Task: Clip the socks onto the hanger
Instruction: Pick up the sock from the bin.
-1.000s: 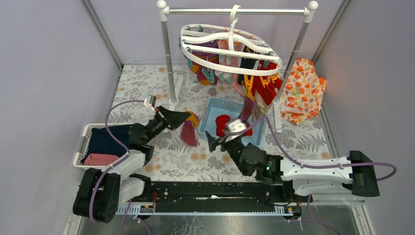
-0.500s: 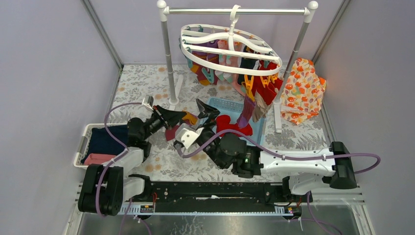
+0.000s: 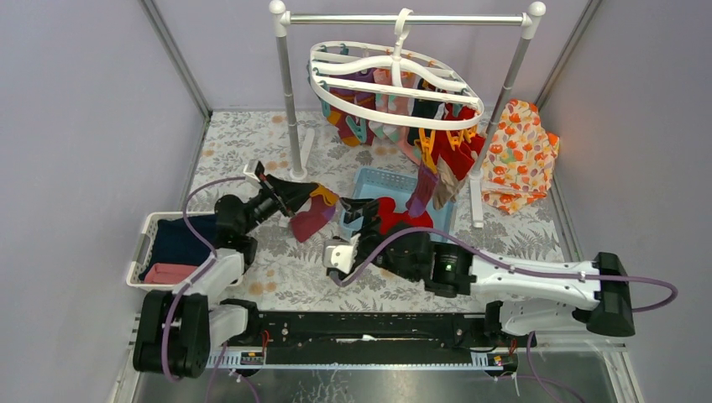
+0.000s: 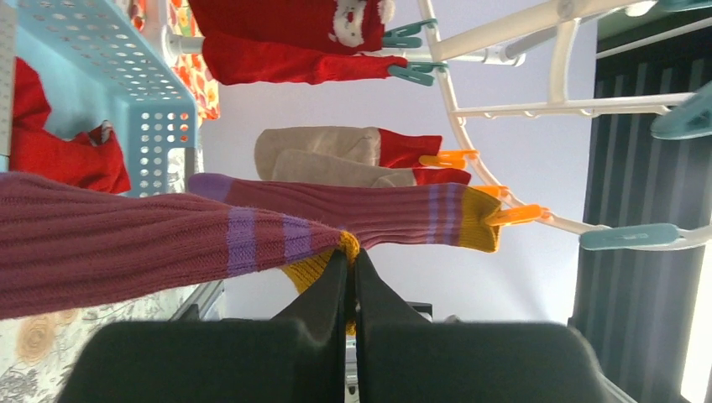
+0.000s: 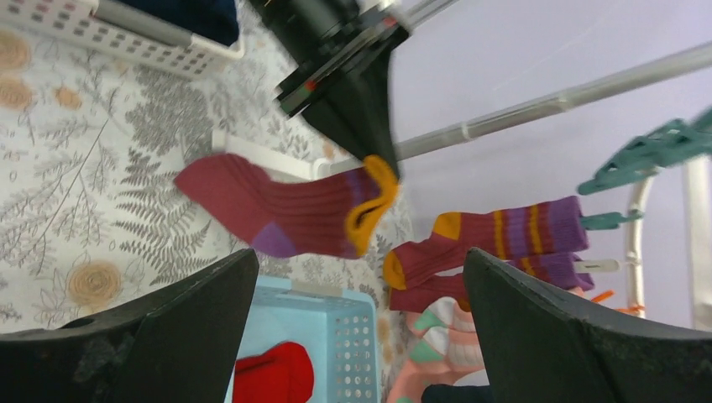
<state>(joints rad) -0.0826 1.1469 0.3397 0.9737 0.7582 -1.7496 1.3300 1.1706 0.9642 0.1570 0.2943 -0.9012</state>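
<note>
A maroon sock point(image 3: 311, 220) with purple stripes is pinched at its orange cuff by the closed left gripper point(image 3: 321, 193) and is held hanging just left of the blue basket point(image 3: 382, 180). The right gripper point(image 3: 361, 214) is spread wide, with nothing gripped, and is turned toward that sock. The hanger point(image 3: 395, 120) is hung from the rack point(image 3: 290, 84) behind, with other socks point(image 3: 458, 155) clipped to it.
</note>
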